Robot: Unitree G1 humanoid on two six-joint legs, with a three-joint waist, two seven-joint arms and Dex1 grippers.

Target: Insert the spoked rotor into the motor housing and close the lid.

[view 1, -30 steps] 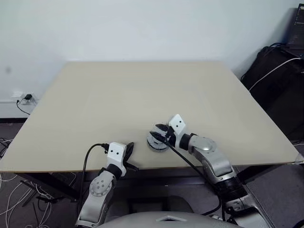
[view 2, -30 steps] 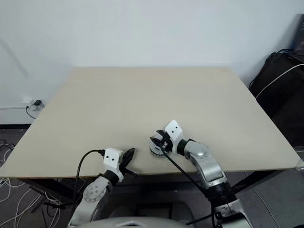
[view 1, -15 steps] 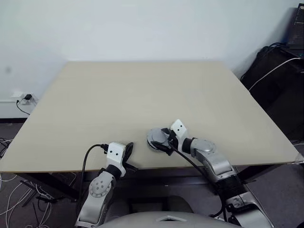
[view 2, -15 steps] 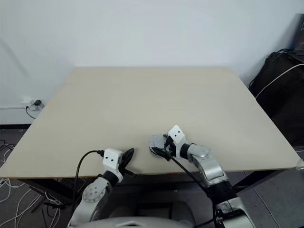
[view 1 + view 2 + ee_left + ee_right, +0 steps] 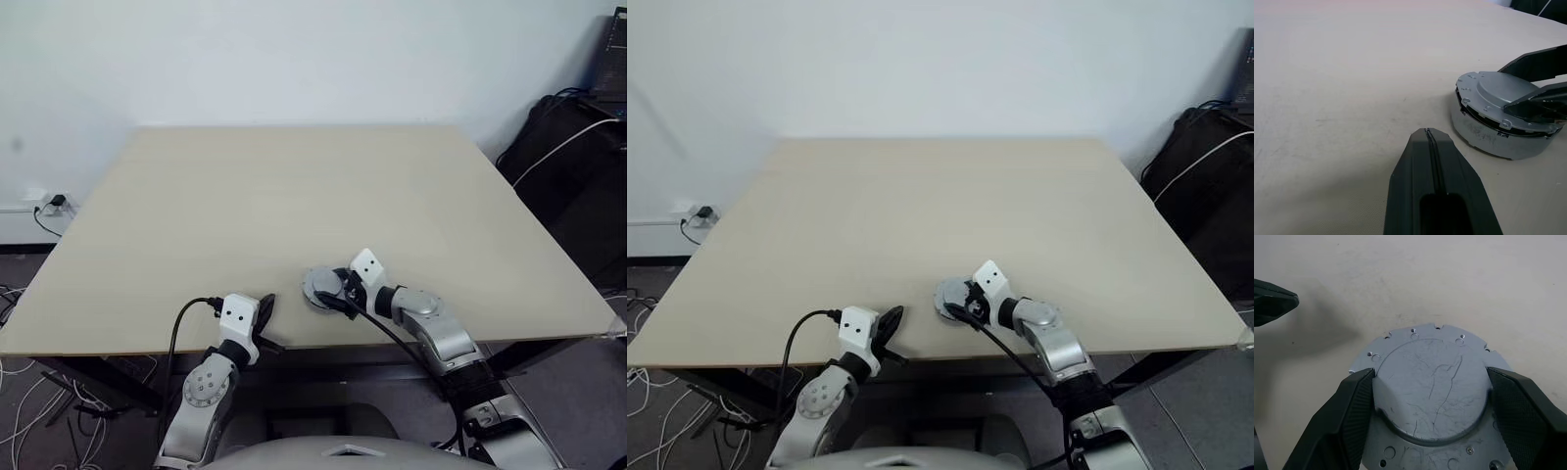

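Silver-grey metal is facing up on the lid [image 5: 1432, 382], which is lying on top of the motor housing [image 5: 1498, 139] near the front edge of the table [image 5: 294, 186]. A dark gap at one side of the stack, seen from the left wrist, suggests the lid is not fully seated yet. The right gripper [image 5: 1430, 418] is straddling the lid's raised centre, its two fingers spread to either side, probably to press or nudge it square rather than lift it. The left gripper [image 5: 1429, 139] is resting clenched just beside the stack, staying clear. The spoked rotor is presumably inside, hidden. Compared with a second ago, the right gripper is sitting lower over the lid, and the left one is keeping its place.
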